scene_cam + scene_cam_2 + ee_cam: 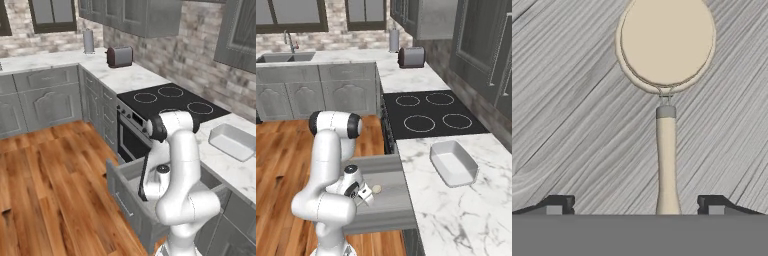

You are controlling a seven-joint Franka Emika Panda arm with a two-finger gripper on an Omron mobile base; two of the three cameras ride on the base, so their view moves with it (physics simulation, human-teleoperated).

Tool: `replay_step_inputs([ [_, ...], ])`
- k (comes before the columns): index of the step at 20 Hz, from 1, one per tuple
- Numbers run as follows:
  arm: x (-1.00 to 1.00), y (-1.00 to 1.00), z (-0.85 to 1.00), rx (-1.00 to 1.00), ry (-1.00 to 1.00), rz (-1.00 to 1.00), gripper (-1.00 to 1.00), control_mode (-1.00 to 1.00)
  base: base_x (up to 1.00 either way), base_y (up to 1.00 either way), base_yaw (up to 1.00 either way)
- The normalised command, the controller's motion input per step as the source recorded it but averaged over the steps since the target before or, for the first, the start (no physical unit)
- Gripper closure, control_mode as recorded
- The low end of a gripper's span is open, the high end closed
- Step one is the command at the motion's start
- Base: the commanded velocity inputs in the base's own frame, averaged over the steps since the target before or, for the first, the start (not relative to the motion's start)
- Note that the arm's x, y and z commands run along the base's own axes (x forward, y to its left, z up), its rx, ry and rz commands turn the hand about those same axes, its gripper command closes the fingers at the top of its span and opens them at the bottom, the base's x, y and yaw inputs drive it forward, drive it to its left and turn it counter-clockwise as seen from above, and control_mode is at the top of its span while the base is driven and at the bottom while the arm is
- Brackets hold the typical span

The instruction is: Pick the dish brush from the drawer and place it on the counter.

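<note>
gripper [635, 204] wide open, nothing held, tips either side of the handle | dish brush [666, 75] flat on drawer [387, 200] floor, head away from the tips | step: lining up the grab, probably | next: drop lower, close on handle, lift over to counter [456, 215] beside drawer

Cream-headed, tan-handled dish brush [666, 75], pale grey streaked drawer [572, 110] floor, white grey-veined counter [456, 220]

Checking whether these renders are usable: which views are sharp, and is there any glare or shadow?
Hand view: dish brush crisp, evenly lit, no glare, between the open pincer tips. Both base views: soft and coarse, brush head a small blob in the drawer in the right one, hidden by the arm in the left.
</note>
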Motion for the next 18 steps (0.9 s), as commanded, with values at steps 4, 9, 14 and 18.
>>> replay_step_inputs([
  [4, -0.10, 0.00, -0.71, -0.09, 0.13, 0.00, 1.00, -1.00, 0.00, 0.00, 0.00],
  [9, 0.01, -0.02, -0.08, 0.00, 0.16, 0.00, 1.00, -1.00, 0.00, 0.00, 0.00],
  [14, 0.11, -0.01, 0.57, 0.00, 0.26, 0.00, 1.00, -1.00, 0.00, 0.00, 0.00],
  [18, 0.24, -0.03, 1.00, 0.04, 0.18, 0.00, 1.00, -1.00, 0.00, 0.00, 0.00],
])
